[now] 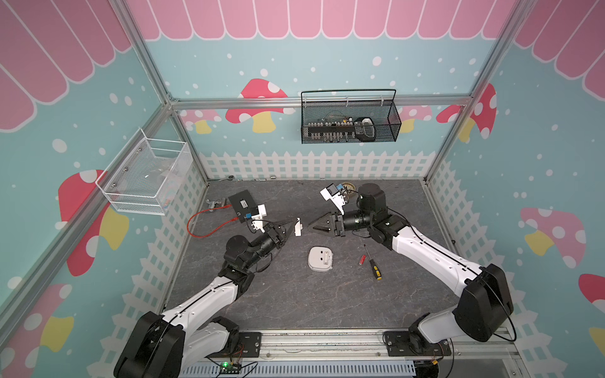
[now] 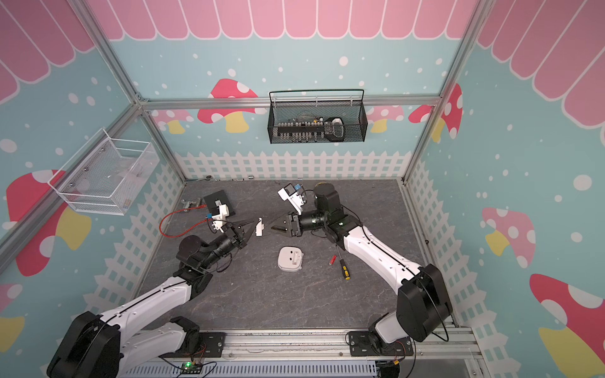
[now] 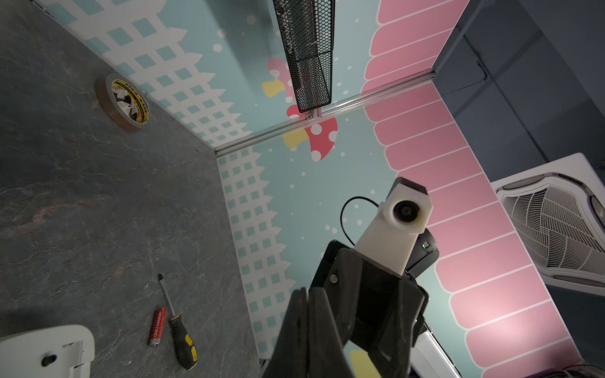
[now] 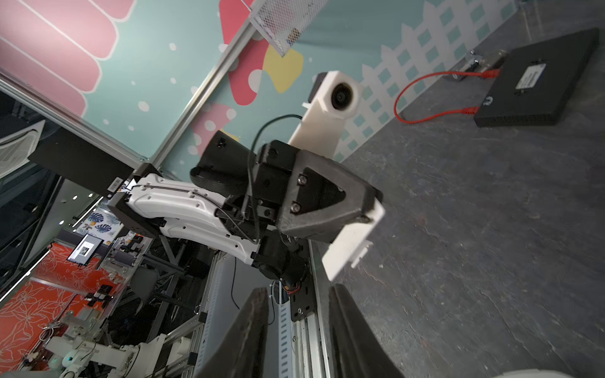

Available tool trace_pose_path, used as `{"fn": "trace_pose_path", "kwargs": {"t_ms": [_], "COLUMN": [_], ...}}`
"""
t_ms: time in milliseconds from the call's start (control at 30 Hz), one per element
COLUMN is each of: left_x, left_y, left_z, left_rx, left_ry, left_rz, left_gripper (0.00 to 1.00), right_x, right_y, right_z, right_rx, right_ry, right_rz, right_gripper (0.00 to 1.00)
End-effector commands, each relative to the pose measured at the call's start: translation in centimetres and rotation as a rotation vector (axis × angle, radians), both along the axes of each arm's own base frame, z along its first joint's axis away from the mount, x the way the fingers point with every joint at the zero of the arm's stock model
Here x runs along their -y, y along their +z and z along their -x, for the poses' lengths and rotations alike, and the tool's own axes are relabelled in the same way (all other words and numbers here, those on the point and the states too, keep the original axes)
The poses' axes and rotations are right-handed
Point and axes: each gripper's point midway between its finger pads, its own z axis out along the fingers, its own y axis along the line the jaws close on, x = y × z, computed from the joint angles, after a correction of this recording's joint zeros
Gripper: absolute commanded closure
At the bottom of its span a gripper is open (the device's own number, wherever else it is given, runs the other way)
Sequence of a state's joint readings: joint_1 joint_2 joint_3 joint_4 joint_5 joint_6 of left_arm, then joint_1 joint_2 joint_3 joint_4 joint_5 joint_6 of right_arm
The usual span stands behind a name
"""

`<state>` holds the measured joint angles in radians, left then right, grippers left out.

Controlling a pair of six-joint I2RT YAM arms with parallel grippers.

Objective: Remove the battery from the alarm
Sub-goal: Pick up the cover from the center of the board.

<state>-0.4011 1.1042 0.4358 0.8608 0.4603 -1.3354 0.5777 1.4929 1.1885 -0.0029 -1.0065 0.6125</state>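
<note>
The alarm (image 1: 320, 259) (image 2: 290, 259) lies face down mid-table, its back recess showing; a corner of it shows in the left wrist view (image 3: 49, 350). To its right on the table lies the red battery (image 1: 361, 260) (image 2: 332, 259) (image 3: 158, 326), beside the screwdriver. My left gripper (image 1: 292, 228) (image 2: 254, 225) (image 3: 307, 291) hovers behind the alarm, shut on a small white cover (image 1: 298, 226) (image 2: 259, 226) (image 4: 353, 242). Facing it a short gap away, my right gripper (image 1: 310, 225) (image 2: 272, 227) (image 4: 298, 291) is open with nothing between its fingers.
A black-and-yellow screwdriver (image 1: 373, 265) (image 3: 178, 330) lies next to the battery. A tape roll (image 3: 124, 101) sits at the back right. A black box (image 1: 244, 204) (image 4: 540, 81) with a red cable (image 1: 203, 225) is at back left. Wire baskets (image 1: 350, 121) (image 1: 147, 176) hang on the walls.
</note>
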Motion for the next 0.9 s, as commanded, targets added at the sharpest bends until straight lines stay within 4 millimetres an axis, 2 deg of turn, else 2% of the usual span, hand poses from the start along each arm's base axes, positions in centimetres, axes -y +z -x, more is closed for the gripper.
{"fn": "trace_pose_path", "kwargs": {"t_ms": [0, 267, 567, 867], "left_x": [-0.1, 0.3, 0.2, 0.4], "left_y": [0.2, -0.6, -0.5, -1.0], "left_z": [0.1, 0.0, -0.1, -0.3], "left_rx": [0.004, -0.015, -0.006, -0.014], "left_ry": [0.006, -0.008, -0.002, -0.010], "left_rz": [0.029, 0.042, 0.039, 0.041], "left_gripper": [1.00, 1.00, 1.00, 1.00], "right_x": [-0.1, -1.1, -1.9, -2.6], "right_y": [-1.4, -1.7, -2.6, -1.5], "right_z": [-1.0, -1.6, -1.5, -1.4], "right_rx": [0.018, -0.009, -0.047, -0.041], "right_ry": [-0.033, -0.004, 0.023, 0.055], "right_rz": [0.082, 0.103, 0.125, 0.095], "right_gripper": [0.63, 0.64, 0.64, 0.67]}}
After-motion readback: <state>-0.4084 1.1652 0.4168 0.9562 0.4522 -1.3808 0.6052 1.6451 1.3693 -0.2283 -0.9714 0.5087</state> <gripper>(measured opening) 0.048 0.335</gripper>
